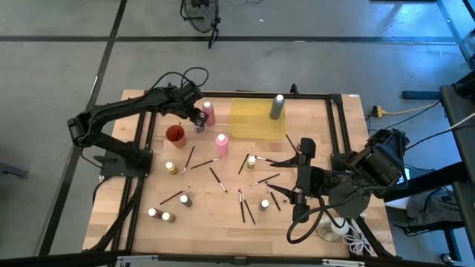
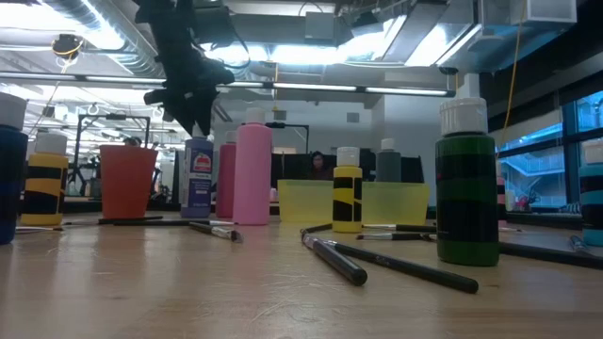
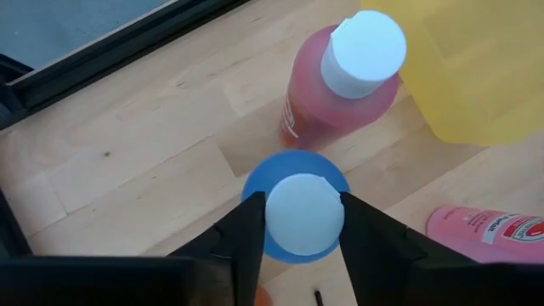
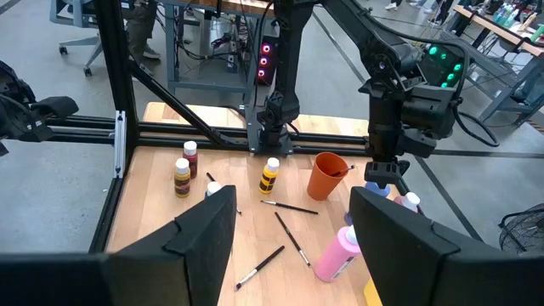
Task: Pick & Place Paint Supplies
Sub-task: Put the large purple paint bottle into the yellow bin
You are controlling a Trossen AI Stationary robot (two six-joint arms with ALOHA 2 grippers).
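Note:
A blue paint bottle with a white cap (image 3: 304, 214) stands upright on the wooden table (image 1: 223, 215), between an orange cup (image 1: 175, 135) and a reddish-pink bottle (image 3: 340, 85). My left gripper (image 3: 303, 228) reaches down over it at the table's far left and is closing on its cap; the low view shows the bottle (image 2: 198, 179) under the gripper (image 2: 193, 127). My right gripper (image 1: 286, 178) hangs open and high over the right side, holding nothing. Several paintbrushes (image 1: 217, 178) and small bottles (image 1: 184, 199) lie scattered on the table. My left gripper has the blue bottle's white cap (image 3: 272, 217) between its two fingers, one on each side. The fingers (image 3: 246, 234) slant steeply down from above. The bottle stands upright with its base on the table.
A yellow tray (image 1: 256, 119) with a grey bottle (image 1: 277, 107) sits at the far middle. A light pink bottle (image 1: 221, 144) stands near the blue one. A clear dish with a white ball (image 1: 334, 230) is at the near right. A dark frame (image 1: 341, 126) borders the table.

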